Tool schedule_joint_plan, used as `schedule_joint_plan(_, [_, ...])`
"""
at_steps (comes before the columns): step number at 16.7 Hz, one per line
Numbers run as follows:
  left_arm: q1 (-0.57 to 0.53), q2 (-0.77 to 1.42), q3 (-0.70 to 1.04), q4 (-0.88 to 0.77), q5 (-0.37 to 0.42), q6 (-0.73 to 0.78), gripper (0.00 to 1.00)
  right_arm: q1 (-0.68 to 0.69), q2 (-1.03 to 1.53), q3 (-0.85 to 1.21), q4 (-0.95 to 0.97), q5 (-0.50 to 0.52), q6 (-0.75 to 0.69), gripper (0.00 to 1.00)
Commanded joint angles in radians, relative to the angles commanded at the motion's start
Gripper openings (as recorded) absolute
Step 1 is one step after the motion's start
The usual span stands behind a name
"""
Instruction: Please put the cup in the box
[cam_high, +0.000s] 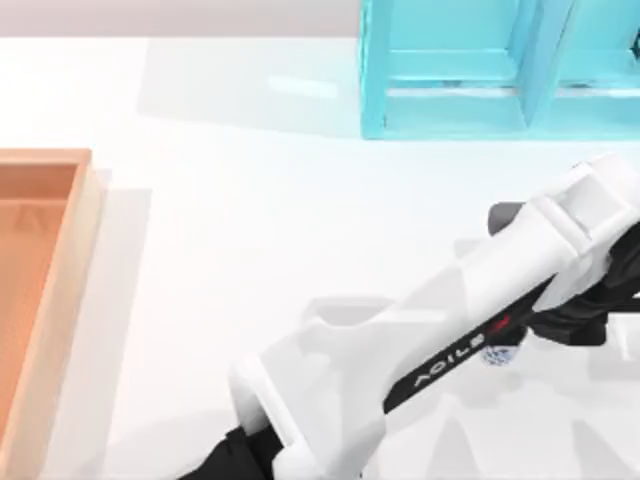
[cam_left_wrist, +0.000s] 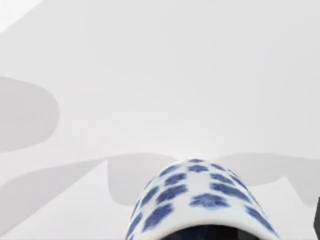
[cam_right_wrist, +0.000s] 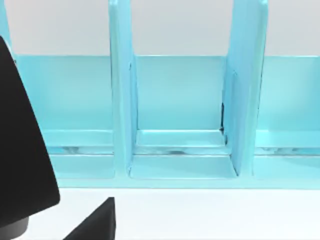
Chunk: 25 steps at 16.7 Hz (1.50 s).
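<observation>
The cup (cam_high: 501, 356), white with a blue floral pattern, peeks out from under my left arm at the table's right. In the left wrist view the cup (cam_left_wrist: 197, 197) sits very close, its patterned wall rounded toward the camera above the white tabletop. My left gripper (cam_high: 545, 335) is dark and right beside the cup; whether it touches the cup is hidden by the arm. The box (cam_high: 82, 262), with a pale wood rim and an orange-brown inside, lies at the far left edge of the table, well away from the cup.
A turquoise shelf unit (cam_high: 450, 100) with compartments stands at the back right, and the right wrist view faces the shelf unit (cam_right_wrist: 180, 150) head on. Black arm parts (cam_right_wrist: 20, 150) cross that view's side. White tabletop stretches between box and cup.
</observation>
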<state>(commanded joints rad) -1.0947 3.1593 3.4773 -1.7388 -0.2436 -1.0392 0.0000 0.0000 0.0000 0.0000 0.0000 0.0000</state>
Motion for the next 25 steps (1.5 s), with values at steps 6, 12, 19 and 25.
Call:
schedule_joint_plan(6, [0.0, 0.0, 0.0, 0.0, 0.0, 0.0, 0.0, 0.0, 0.0, 0.0, 0.0, 0.0, 0.0, 1.0])
schedule_joint_plan(12, [-0.004, -0.002, 0.0, -0.001, 0.0, 0.001, 0.0, 0.0, 0.0, 0.0, 0.0, 0.0, 0.0, 1.0])
schedule_joint_plan(19, [0.197, -0.162, -0.284, 0.125, 0.094, 0.133, 0.0, 0.0, 0.0, 0.0, 0.0, 0.0, 0.0, 1.0])
schedule_joint_plan(25, [0.551, -0.508, -0.806, 0.318, 0.223, 0.405, 0.0, 0.0, 0.0, 0.0, 0.0, 0.0, 0.0, 1.0])
